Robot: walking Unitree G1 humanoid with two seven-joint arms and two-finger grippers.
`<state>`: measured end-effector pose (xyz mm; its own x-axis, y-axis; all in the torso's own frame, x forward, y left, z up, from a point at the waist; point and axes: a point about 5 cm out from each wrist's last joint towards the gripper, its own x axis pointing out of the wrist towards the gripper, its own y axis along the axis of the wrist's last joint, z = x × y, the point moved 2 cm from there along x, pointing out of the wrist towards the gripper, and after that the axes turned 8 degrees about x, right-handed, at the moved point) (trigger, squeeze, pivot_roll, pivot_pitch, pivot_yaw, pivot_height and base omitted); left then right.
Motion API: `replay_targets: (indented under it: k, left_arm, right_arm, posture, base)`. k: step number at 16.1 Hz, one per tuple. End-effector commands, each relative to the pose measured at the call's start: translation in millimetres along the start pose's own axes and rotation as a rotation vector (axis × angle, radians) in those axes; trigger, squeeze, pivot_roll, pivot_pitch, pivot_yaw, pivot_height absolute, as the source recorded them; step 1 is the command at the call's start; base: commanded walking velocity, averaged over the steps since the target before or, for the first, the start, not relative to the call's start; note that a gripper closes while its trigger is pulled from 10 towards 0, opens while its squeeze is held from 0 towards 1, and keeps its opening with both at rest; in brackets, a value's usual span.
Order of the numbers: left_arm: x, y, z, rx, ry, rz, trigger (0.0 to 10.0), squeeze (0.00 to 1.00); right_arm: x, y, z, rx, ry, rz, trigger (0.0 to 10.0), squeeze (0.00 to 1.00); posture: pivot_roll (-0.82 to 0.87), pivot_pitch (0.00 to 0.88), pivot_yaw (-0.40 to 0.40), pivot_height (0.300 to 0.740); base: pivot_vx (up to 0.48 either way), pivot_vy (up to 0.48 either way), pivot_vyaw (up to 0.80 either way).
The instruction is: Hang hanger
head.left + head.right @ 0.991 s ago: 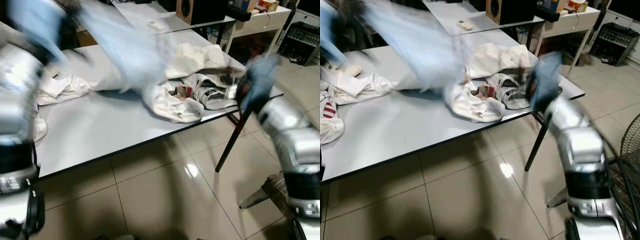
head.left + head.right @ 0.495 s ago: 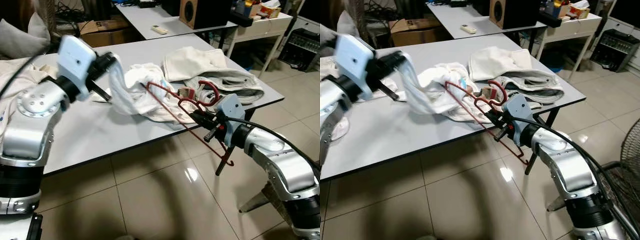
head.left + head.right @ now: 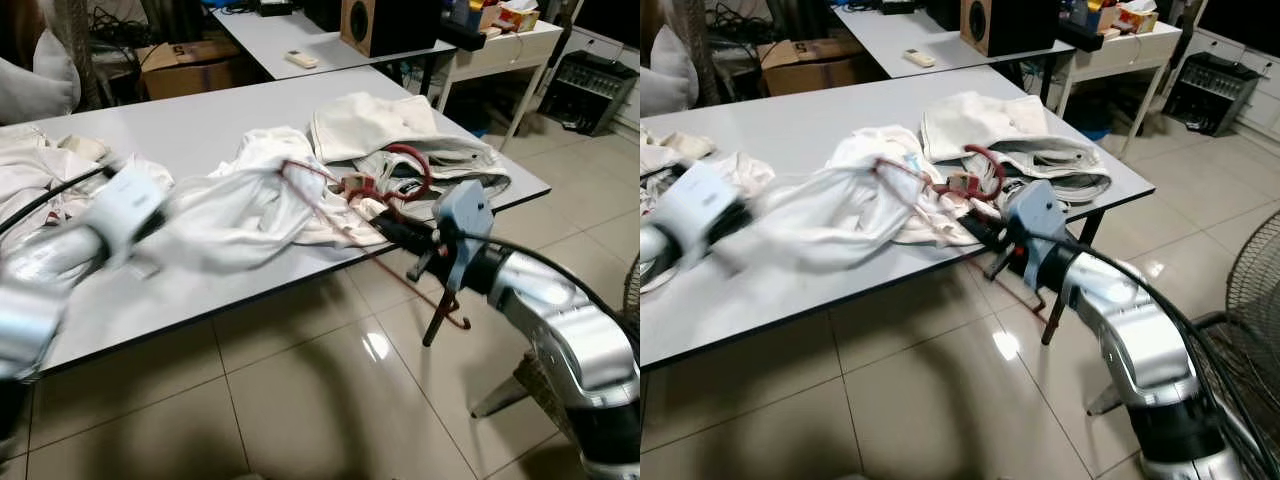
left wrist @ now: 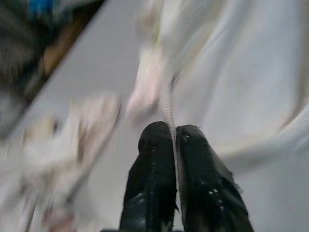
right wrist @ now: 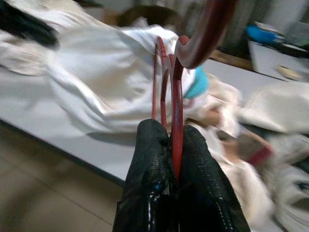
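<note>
The right gripper (image 5: 172, 159) pinches the red hanger (image 3: 345, 195) at the table's (image 3: 200, 130) front edge and the left gripper (image 4: 172, 145) nips the white shirt (image 3: 235, 205) (blurred), so both should lift together, slowly.

Hanger (image 3: 352, 195): dark red wire. Garment (image 3: 240, 205) behind it: white, w/ a turquoise patch near the neck in the right wrist view. Table (image 3: 200, 125): pale grey top, black edge and legs. Right gripper (image 5: 170, 145) and left gripper (image 4: 173, 145): black fingers; arms silver, w/ a blue-grey wrist block. Floor (image 3: 300, 400): glossy beige tile. Speaker (image 3: 385, 22): black w/ wood-brown front. Cardboard box (image 3: 190, 68): tan.
</note>
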<state>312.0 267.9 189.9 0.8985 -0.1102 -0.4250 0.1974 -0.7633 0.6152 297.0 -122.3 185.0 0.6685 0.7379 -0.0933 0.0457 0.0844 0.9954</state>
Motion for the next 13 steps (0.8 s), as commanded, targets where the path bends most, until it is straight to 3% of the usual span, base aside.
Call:
replay_targets:
  k: [1, 2, 3, 4, 6, 8, 10, 11, 12, 13]
  left_arm:
    - [-8.5, -8, 3.4, -0.004, -0.068, -0.046, 10.0, 1.0]
    - [-11.2, -9, 5.9, 0.003, -0.098, -0.052, 10.0, 1.0]
    - [-16.5, 15, 11.9, -0.035, -0.18, 0.114, 10.0, 1.0]
    - [-18.8, 29, 14.3, -0.041, -0.21, 0.195, 10.0, 1.0]
    - [-23.1, 63, 27.4, 0.041, -0.274, 0.404, 10.0, 1.0]
    - [-17.5, 85, 32.7, 0.028, -0.256, 0.504, 10.0, 1.0]
    - [-10.2, 96, 38.4, 0.061, -0.248, 0.529, 10.0, 1.0]
    - [1.5, 94, 45.7, 0.118, -0.243, 0.5, 10.0, 1.0]
    - [13.2, 88, 51.5, 0.165, -0.233, 0.474, 10.0, 0.55]
    - [20.1, 85, 53.2, 0.164, -0.219, 0.464, 10.0, 0.0]
  right_arm:
    - [-1.1, 2, -8.2, -0.016, 0.055, 0.007, 10.0, 0.0]
    - [-1.6, 0, -9.4, -0.019, 0.063, -0.002, 10.0, 0.0]
    - [-2.6, -3, -10.2, -0.015, 0.072, -0.016, 10.0, 0.0]
    - [-2.9, -3, -10.0, -0.014, 0.071, -0.02, 10.0, 0.0]
    - [-3.7, -5, -8.7, -0.011, 0.061, -0.03, 10.0, 0.0]
    - [-3.6, -5, -8.3, -0.011, 0.057, -0.031, 10.0, 0.0]
    - [-3.7, -5, -8.6, -0.013, 0.056, -0.029, 10.0, 0.0]
    - [-3.8, -3, -8.9, -0.013, 0.055, -0.024, 10.0, 0.0]
    - [-3.7, -2, -9.6, -0.014, 0.057, -0.017, 10.0, 0.0]
    - [-3.7, -1, -10.1, -0.014, 0.06, -0.014, 10.0, 0.0]
  posture:
    - [-0.1, 0.019, 0.017, 0.74]
    - [-0.1, 0.019, 0.017, 0.74]
    - [-0.1, 0.02, 0.013, 0.74]
    - [-0.1, 0.019, 0.013, 0.74]
    - [-0.1, 0.019, 0.016, 0.74]
    - [-0.11, 0.014, 0.024, 0.74]
    - [-0.11, 0.014, 0.027, 0.74]
    - [-0.11, 0.011, 0.032, 0.74]
    - [-0.12, 0.011, 0.033, 0.74]
    - [-0.12, 0.012, 0.035, 0.74]
  base:
    - [0.0, 0.0, 0.0]
    - [0.0, 0.0, 0.0]
    - [0.0, 0.0, 0.0]
    - [0.0, 0.0, 0.0]
    - [0.0, 0.0, 0.0]
    - [0.0, 0.0, 0.0]
    - [0.0, 0.0, 0.0]
    - [0.0, 0.0, 0.0]
    - [0.0, 0.0, 0.0]
    - [0.0, 0.0, 0.0]
